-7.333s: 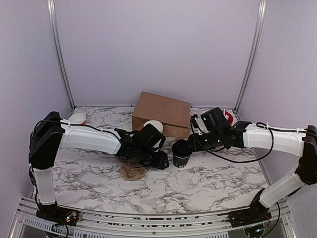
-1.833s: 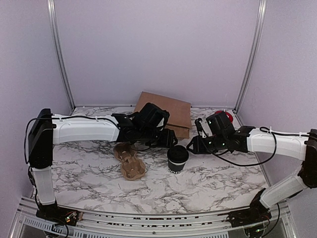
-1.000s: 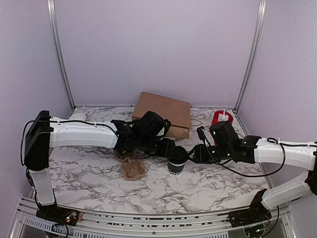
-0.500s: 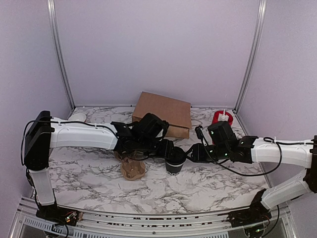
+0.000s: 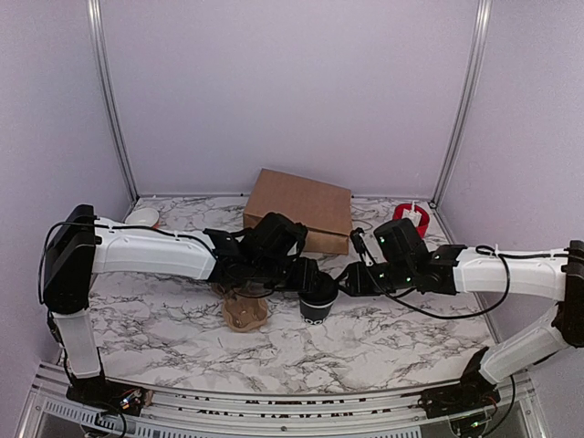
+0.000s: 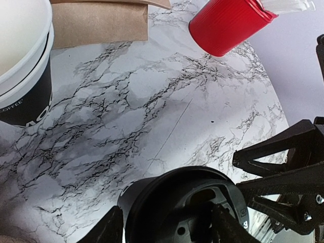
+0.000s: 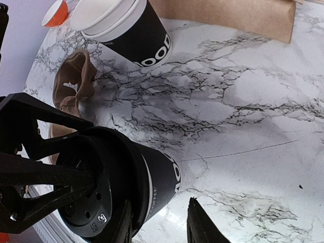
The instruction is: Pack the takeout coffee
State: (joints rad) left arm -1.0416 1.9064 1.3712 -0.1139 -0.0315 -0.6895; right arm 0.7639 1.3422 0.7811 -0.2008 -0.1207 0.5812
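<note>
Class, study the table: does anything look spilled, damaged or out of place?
No spill shows. The brown pulp carrier left of the lidded coffee cup looks bent and crumpled; the paper bag lies flat.

On the stacked lidless black paper cups with white rims (image 7: 132, 35), my right wrist camera shows big white letters that I read as "OOD", the start lost around the curve. My left wrist camera shows small white "COFFEE" running up the side of these cups. The small black paper cup with the round black plastic lid (image 7: 152, 177) shows only scraps of white lettering, and I cannot read them.
</note>
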